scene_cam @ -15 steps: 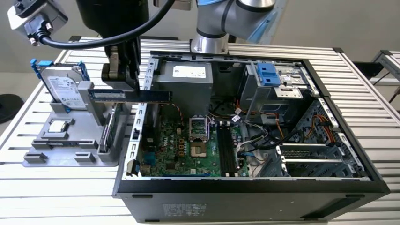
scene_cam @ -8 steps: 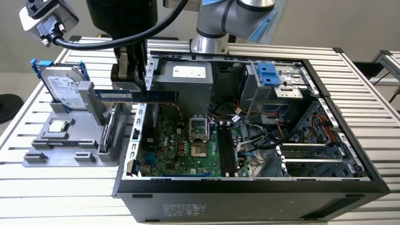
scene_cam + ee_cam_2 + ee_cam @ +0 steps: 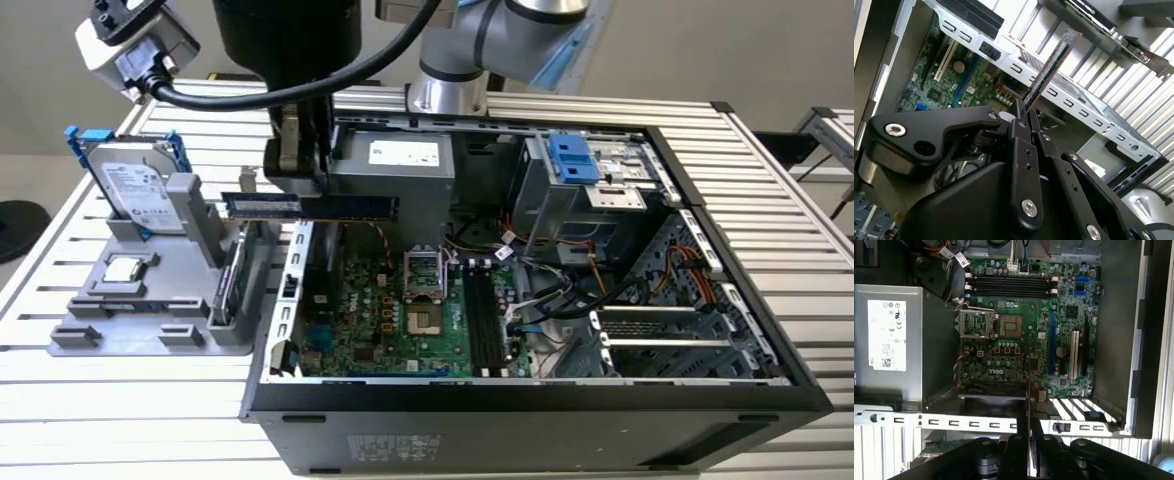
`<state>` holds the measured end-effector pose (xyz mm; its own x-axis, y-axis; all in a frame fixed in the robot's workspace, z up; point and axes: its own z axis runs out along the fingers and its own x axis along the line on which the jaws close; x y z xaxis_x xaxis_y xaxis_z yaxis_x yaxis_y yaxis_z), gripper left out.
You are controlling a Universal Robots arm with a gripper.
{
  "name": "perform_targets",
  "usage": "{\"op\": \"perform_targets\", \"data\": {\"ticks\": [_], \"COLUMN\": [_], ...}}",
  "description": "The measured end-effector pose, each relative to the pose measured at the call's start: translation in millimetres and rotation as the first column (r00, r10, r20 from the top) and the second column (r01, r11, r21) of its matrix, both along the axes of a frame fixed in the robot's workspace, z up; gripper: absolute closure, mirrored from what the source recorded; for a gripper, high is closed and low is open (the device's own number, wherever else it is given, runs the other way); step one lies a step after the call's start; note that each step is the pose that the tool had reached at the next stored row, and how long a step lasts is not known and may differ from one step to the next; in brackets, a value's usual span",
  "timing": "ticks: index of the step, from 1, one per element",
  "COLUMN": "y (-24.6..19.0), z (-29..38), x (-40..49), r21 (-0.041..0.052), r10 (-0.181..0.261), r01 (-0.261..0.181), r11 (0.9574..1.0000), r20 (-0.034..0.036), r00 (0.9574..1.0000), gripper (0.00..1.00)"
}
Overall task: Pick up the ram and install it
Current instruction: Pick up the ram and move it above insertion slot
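Note:
The ram [image 3: 350, 206], a long thin dark blue stick, hangs level above the left wall of the open computer case [image 3: 534, 400] in the exterior view. My gripper [image 3: 299, 190] is shut on it from above, near its middle. In the second wrist view the ram [image 3: 1051, 67] sticks out edge-on from between the black fingers [image 3: 1019, 125]. In the first wrist view the ram [image 3: 1027, 390] is a thin edge over the case's rim, with the black memory slots [image 3: 1011, 285] on the green motherboard [image 3: 1019, 335] farther off. The memory slots [image 3: 483, 320] lie near the board's edge.
Left of the case, a grey fixture [image 3: 147, 330] holds a silver hard drive with blue rails [image 3: 134, 185], a small chip [image 3: 127, 268] and an upright card [image 3: 230, 285]. A grey power supply [image 3: 394, 165], drive bays [image 3: 587, 170] and loose cables [image 3: 561, 290] crowd the case.

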<state>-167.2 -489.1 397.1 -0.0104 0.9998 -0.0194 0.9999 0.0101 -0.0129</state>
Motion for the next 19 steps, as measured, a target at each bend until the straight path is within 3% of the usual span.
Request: {"op": "perform_targets", "data": {"ticks": [9,19], "y": [0.2,0.3], "z": [-1.6,-2.3], "x": [16.8,42.2], "r21": [-0.0002,-0.0003], "r10": [0.0,0.0], "r01": [0.0,0.0], "r11": [1.0,1.0], "r20": [0.0,-0.0001], "r00": [1.0,1.0], "gripper": [1.0,1.0]}}
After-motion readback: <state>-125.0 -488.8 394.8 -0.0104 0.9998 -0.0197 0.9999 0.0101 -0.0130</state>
